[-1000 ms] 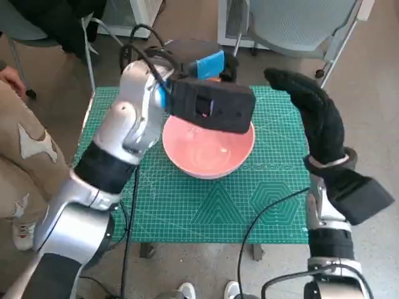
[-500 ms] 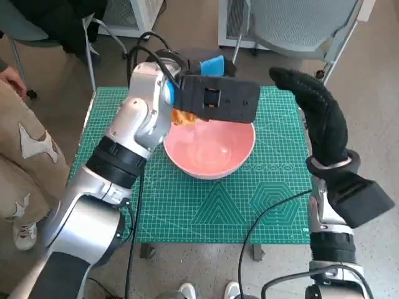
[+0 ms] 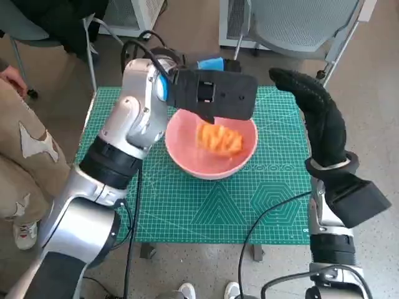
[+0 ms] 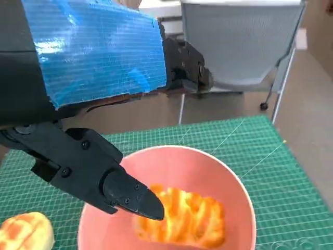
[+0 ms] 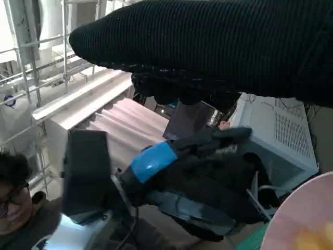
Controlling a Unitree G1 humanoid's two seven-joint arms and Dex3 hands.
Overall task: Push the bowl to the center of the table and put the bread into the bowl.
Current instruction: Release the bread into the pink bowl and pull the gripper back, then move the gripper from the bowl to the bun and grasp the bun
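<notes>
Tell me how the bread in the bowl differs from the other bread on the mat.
The bread in the bowl lies inside the pink bowl, under the left hand; the second bread sits on the green mat, outside the bowl. The first looks deeper orange with ridged stripes; the second is paler and smoother, partly cut off by the picture's edge. Neither is held; both are golden baked pieces.

I can read no text anywhere; the green gridded cutting mat [image 3: 262,187] carries printed marks too small to read.

Green gridded table [image 3: 212,205] with pink bowl [image 3: 187,159] and bread roll [image 4: 23,232].
</notes>
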